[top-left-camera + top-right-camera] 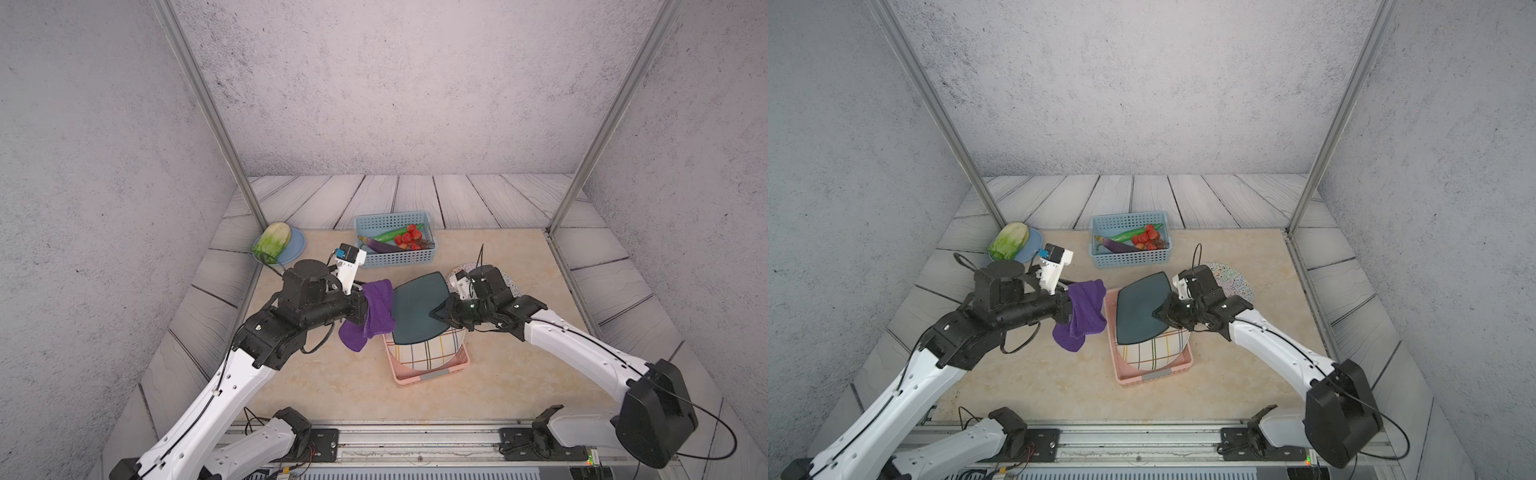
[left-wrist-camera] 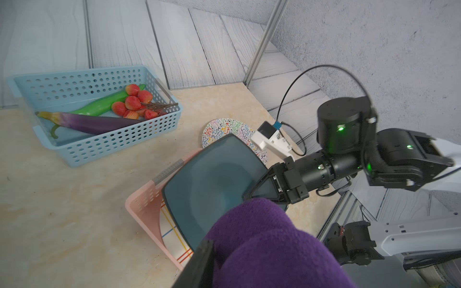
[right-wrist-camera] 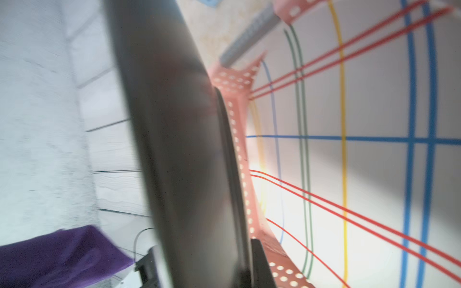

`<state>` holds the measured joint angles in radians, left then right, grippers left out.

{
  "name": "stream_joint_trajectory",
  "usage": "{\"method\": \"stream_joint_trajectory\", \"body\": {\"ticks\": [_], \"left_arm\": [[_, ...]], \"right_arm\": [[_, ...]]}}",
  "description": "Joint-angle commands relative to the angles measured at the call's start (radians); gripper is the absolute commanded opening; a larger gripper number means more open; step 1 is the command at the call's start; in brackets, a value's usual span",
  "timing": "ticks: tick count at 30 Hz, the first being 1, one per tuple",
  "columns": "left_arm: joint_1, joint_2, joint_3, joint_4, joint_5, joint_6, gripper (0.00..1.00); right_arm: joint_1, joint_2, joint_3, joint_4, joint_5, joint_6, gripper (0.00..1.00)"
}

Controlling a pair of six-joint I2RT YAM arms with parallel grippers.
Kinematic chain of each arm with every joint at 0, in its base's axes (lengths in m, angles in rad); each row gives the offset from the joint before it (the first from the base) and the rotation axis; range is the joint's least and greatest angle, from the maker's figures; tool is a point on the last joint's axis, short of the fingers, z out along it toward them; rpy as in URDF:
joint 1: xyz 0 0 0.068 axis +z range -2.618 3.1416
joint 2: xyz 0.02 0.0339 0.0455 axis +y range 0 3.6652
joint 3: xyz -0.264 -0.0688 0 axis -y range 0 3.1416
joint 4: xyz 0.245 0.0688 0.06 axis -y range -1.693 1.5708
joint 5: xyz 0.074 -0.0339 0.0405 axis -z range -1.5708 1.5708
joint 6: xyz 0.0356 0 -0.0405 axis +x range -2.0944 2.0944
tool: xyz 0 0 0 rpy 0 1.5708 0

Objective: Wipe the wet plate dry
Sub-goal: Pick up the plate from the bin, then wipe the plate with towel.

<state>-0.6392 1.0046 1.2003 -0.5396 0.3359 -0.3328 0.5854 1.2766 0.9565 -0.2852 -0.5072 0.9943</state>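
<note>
My right gripper (image 1: 442, 311) (image 1: 1163, 311) is shut on the right edge of a dark teal square plate (image 1: 415, 307) (image 1: 1140, 307), which hangs tilted above a pink basket (image 1: 432, 374). In the right wrist view the plate (image 3: 179, 149) runs edge-on between the jaws of the right gripper (image 3: 212, 269). My left gripper (image 2: 237, 261) is shut on a purple cloth (image 1: 376, 309) (image 2: 269, 244), which hangs just left of the plate's left edge and hides most of the jaws. A white plate with coloured stripes (image 1: 428, 351) (image 3: 361, 149) lies in the pink basket under the teal plate.
A blue basket (image 1: 395, 257) with an aubergine, a cucumber and strawberries stands at the back. A lettuce (image 1: 272, 243) lies on a blue plate at the back left. A speckled plate (image 1: 1233, 280) lies behind my right wrist. Metal posts (image 1: 582, 199) stand at the back corners.
</note>
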Motion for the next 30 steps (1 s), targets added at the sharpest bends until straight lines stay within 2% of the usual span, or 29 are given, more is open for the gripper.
{"method": "stream_joint_trajectory", "body": {"ticks": [1, 4, 7, 11, 13, 16, 19, 21, 23, 25, 27, 30], "left_arm": [[-0.074, 0.092, 0.079, 0.039, -0.056, 0.043, 0.00], [-0.124, 0.160, 0.102, 0.048, -0.136, 0.032, 0.00], [-0.131, 0.168, 0.063, 0.064, -0.221, -0.012, 0.00], [-0.130, 0.184, 0.070, 0.042, -0.271, -0.024, 0.00], [-0.129, 0.209, 0.139, 0.003, -0.270, -0.017, 0.00], [-0.129, 0.246, 0.263, -0.023, -0.269, -0.009, 0.00], [-0.128, 0.291, 0.356, -0.040, -0.294, 0.019, 0.00], [-0.129, 0.331, 0.404, -0.049, -0.247, 0.040, 0.00], [-0.148, 0.341, 0.386, 0.014, -0.156, 0.027, 0.00], [-0.158, 0.327, 0.339, 0.063, -0.133, -0.021, 0.00], [-0.141, 0.299, 0.304, 0.073, -0.181, -0.051, 0.00], [-0.068, 0.258, 0.287, 0.013, -0.232, -0.064, 0.00]], "right_arm": [[0.009, -0.097, 0.024, 0.227, -0.062, 0.169, 0.00], [0.021, -0.152, 0.052, 0.294, -0.018, 0.261, 0.00], [0.026, -0.180, 0.113, 0.340, 0.018, 0.322, 0.00], [0.030, -0.197, 0.198, 0.337, 0.033, 0.313, 0.00], [0.061, -0.194, 0.226, 0.283, 0.023, 0.264, 0.00], [0.166, -0.204, 0.224, 0.213, 0.071, 0.190, 0.00], [0.251, -0.196, 0.203, 0.247, 0.081, 0.190, 0.00], [0.266, -0.189, 0.225, 0.277, 0.089, 0.181, 0.00], [0.265, -0.194, 0.284, 0.273, 0.135, 0.138, 0.00], [0.261, -0.220, 0.313, 0.247, 0.194, 0.108, 0.00], [0.254, -0.249, 0.317, 0.213, 0.234, 0.090, 0.00], [0.251, -0.306, 0.253, 0.243, 0.247, 0.119, 0.00]]}}
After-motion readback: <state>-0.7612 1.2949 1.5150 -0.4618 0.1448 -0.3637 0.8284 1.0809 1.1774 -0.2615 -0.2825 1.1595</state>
